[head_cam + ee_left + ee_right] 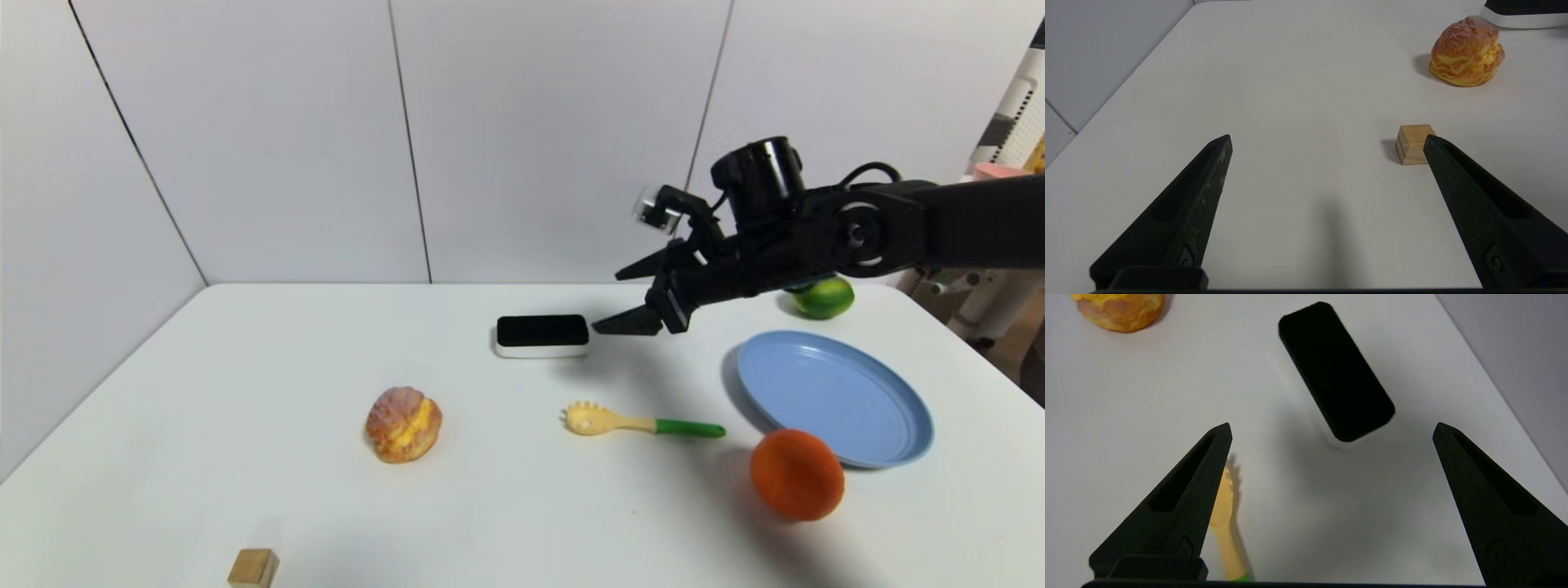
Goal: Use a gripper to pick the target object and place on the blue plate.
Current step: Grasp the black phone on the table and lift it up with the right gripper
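The target object (542,335), a flat block with a black top over a white base, lies at the back middle of the white table; it also shows in the right wrist view (1336,371). My right gripper (614,300) hangs open just to its right and above the table, nothing between its fingers; in its own wrist view (1332,430) the block sits beyond the fingertips. The blue plate (833,396) rests empty at the right. My left gripper (1327,141) is open over the near left of the table and is out of the head view.
A cream puff (403,424) sits at centre-left, a yellow fork with a green handle (641,423) in the middle, an orange (797,475) against the plate's front rim, a lime (824,297) behind my right arm, and a small wooden cube (253,568) near the front edge.
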Robot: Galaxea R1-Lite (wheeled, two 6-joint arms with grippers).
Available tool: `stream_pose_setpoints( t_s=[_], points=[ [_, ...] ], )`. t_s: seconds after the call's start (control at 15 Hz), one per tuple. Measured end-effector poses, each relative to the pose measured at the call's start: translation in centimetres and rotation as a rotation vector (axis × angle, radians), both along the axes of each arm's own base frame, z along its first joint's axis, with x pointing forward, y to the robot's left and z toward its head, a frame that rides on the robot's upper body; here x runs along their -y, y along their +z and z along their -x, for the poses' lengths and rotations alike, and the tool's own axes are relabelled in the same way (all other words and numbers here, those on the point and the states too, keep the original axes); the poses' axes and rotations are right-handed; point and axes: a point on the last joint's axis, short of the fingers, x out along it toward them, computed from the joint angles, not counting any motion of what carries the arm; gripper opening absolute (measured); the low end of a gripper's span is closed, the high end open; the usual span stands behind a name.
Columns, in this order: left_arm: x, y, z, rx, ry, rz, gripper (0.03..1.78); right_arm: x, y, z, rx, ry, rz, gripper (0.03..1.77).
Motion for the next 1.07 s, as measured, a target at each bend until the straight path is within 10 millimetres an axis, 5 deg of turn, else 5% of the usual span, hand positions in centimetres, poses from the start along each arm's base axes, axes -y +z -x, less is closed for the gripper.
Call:
stream_pose_setpoints(
  t_s=[1.07],
  points=[
    [0.0, 0.0, 0.0, 0.0, 0.0, 0.0, 1.69, -3.8, -5.9, -6.1, 0.085, 0.107, -0.024, 1.7]
  ],
)
